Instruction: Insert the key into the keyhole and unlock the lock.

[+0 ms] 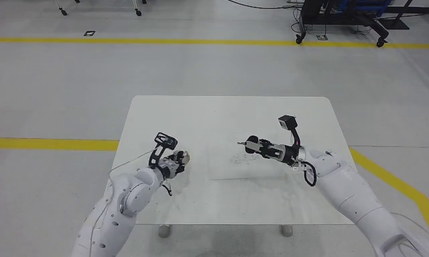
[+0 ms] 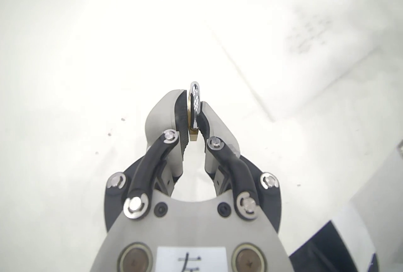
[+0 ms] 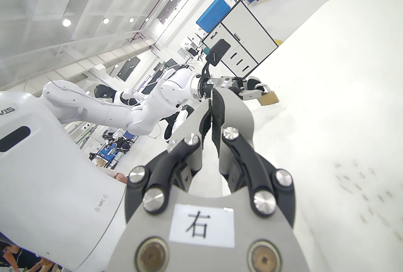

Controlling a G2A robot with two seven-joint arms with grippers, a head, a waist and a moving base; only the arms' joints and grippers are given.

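Brass padlock with a silver shackle [image 3: 268, 98] sits pinched by its shackle in my left gripper [image 2: 192, 109], over the white table [image 1: 221, 116]. I judge it dense, rigid and slick; the flat body gives a firmer hold. My right gripper [image 3: 215, 96], well apart, is closed on the thin metal key [image 1: 240, 144]. The right wrist view gives the body, the left wrist view the shackle edge-on.
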